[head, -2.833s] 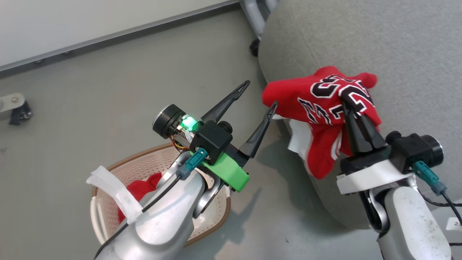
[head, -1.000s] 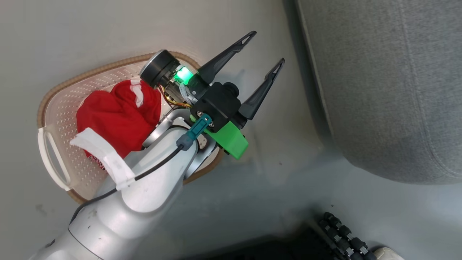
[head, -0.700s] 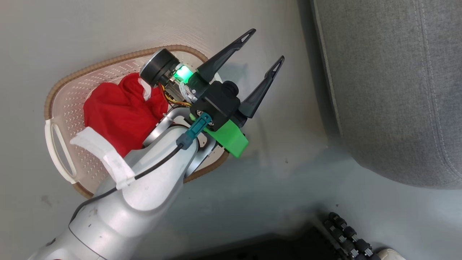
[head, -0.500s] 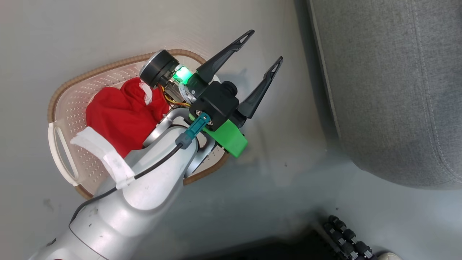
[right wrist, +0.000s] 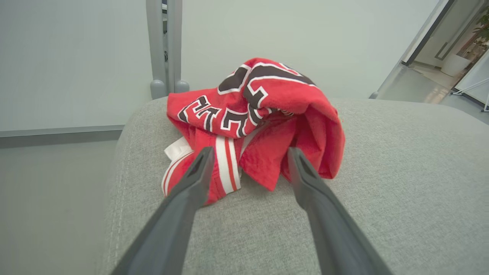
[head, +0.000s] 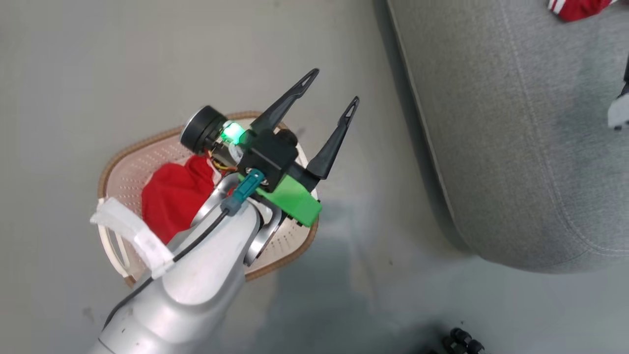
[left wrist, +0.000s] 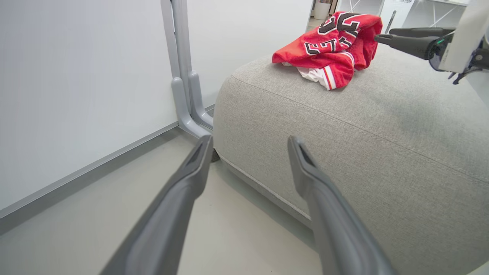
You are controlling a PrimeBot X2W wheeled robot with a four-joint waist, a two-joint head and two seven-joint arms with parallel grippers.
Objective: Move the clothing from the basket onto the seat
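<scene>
The red jersey (right wrist: 259, 107) with black-and-white numerals lies crumpled on the grey seat (right wrist: 382, 172), near its far corner. My right gripper (right wrist: 250, 152) stands open just short of it, fingers either side of its near edge, holding nothing. The jersey (left wrist: 328, 49) and right gripper (left wrist: 405, 40) also appear in the left wrist view. A second red garment (head: 172, 196) lies in the cream basket (head: 118, 162) on the floor. My left gripper (head: 333, 87) hovers open above the basket's right end, pointing toward the seat (head: 516, 147), part of the basket hidden under its arm.
Grey floor runs between basket and seat. A grey metal post (left wrist: 183, 76) and white wall stand behind the seat's corner. Black wheels of my base (head: 462, 339) show at the bottom edge. An open doorway (right wrist: 450, 49) lies at the far right.
The right gripper, earlier shut on the jersey over the seat's edge, has let it go onto the seat. The head camera swung down and left. The left gripper stays open above the basket.
</scene>
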